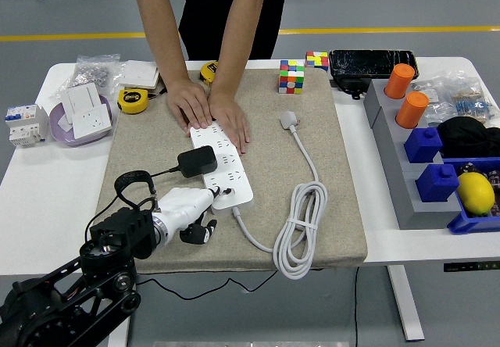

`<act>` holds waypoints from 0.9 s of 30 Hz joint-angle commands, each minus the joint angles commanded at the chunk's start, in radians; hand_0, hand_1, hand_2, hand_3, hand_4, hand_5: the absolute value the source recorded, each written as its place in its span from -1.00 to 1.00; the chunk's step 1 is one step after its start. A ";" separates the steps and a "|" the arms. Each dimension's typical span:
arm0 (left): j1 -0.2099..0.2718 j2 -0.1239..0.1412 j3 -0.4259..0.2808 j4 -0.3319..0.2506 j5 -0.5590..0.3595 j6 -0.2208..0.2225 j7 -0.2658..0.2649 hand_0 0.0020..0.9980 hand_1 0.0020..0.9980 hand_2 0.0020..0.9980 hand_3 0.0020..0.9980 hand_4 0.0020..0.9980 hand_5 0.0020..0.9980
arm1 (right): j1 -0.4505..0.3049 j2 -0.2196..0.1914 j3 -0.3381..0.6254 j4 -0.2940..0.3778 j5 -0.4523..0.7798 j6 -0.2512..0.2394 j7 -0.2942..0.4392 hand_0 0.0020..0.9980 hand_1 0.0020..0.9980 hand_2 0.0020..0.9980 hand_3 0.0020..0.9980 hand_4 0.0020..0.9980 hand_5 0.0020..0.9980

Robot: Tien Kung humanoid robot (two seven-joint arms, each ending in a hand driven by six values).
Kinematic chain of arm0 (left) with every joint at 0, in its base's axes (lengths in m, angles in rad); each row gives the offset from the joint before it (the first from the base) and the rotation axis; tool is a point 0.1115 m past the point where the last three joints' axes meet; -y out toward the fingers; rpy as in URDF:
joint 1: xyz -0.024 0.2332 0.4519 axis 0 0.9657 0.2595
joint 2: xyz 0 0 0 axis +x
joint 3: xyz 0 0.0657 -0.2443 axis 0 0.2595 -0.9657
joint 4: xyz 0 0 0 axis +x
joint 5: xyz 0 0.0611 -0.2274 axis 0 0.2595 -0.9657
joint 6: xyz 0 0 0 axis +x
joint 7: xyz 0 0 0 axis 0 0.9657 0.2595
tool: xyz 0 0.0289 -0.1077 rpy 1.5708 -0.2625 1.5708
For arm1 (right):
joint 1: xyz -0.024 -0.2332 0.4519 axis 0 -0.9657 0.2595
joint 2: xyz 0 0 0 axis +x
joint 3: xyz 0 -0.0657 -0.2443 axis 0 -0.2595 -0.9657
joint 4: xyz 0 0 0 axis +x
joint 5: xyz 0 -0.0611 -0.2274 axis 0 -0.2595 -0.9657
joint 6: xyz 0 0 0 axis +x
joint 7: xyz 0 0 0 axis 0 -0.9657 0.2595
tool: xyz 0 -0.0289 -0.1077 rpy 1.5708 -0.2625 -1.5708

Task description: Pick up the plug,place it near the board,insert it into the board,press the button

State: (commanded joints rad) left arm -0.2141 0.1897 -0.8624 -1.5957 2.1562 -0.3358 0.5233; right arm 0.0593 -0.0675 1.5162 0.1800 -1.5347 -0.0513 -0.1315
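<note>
Plug (197, 161), a black adapter block, already sits seated in the white power strip (223, 163), just beyond and slightly left of the robot's fingertips, so by my reckoning the job is down to pressing the button. The left hand (186, 210) lies on the beige mat (328, 128) at the strip's near end, one white finger (205, 199) stretched out so its tip touches or nearly touches the top face, the darker fingers curled underneath and gripping nothing. I can't make out the switch itself from here; it seems to sit right under that extended fingertip, near where the strip's white cable (301, 230) leaves it.

A person across the table has both hands (209, 111) flat on the far end of the strip, pinning it down, well beyond the robot's fingertips.

To do this step well, I'd say the push should go straight down from above the switch rather than sliding along the strip, which would shove it toward the person's palms. Keeping the curled fingers tucked clear of the adapter's cord (137, 181) looping just left of the knuckles matters too. The right arm is not in sight.
</note>
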 joint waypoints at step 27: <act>0.223 -0.076 -0.334 -0.019 -0.605 0.519 -0.552 1.00 1.00 1.00 1.00 0.96 -0.06 | -0.005 0.002 -0.003 0.000 -0.003 0.000 -0.001 0.55 0.37 0.41 0.37 1.00 0.67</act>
State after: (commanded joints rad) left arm 0.0086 0.1132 -1.1969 -1.6151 1.5508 0.1828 -0.0288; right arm 0.0541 -0.0652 1.5133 0.1800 -1.5374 -0.0510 -0.1324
